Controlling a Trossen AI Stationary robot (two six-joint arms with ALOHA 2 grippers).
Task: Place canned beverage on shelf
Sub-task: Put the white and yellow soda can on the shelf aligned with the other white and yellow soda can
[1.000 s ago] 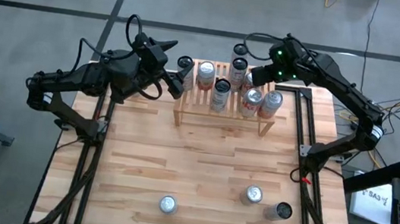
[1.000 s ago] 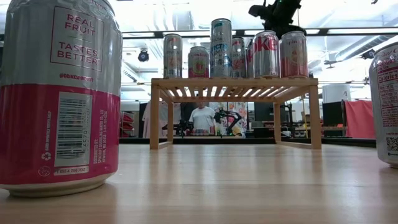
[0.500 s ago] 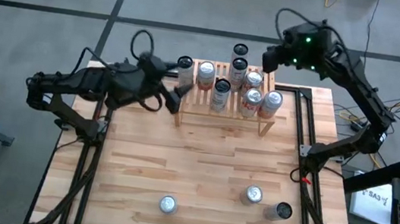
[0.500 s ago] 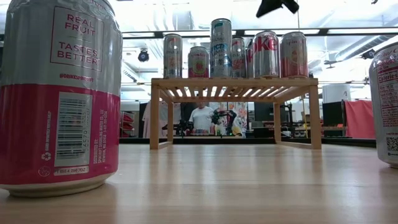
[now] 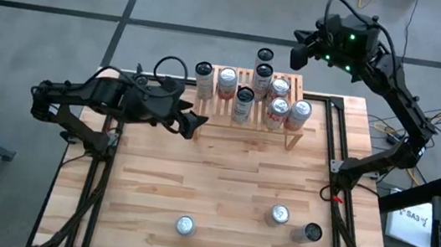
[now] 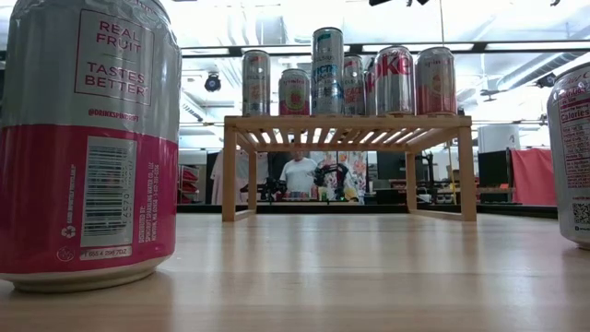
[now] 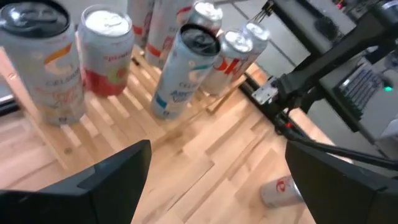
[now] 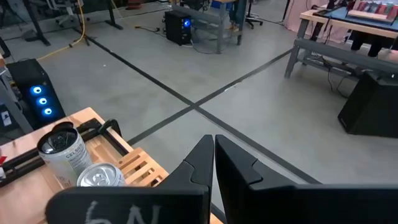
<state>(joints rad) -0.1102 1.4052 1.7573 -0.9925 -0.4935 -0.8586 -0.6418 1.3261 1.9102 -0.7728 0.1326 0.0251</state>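
Two dark six-joint arms work over the large light wooden tabletop (image 5: 213,182). The landmark is the shelf (image 5: 246,118), a small low rack of light natural wood with a slatted top on short legs, standing at the far edge of the tabletop. Eight upright beverage cans (image 5: 244,101) stand on the shelf top in a loose cluster. Three further silver cans (image 5: 279,215) stand well apart from the shelf, near the tabletop's near edge. The left gripper (image 5: 192,124) hovers just beside the shelf's left end, above bare tabletop, with its fingers (image 7: 106,180) spread wide and grasping nothing. The right gripper (image 5: 298,55) is raised beyond the shelf's far right corner, over the grey floor, with its fingers (image 8: 200,163) clenched together on nothing.
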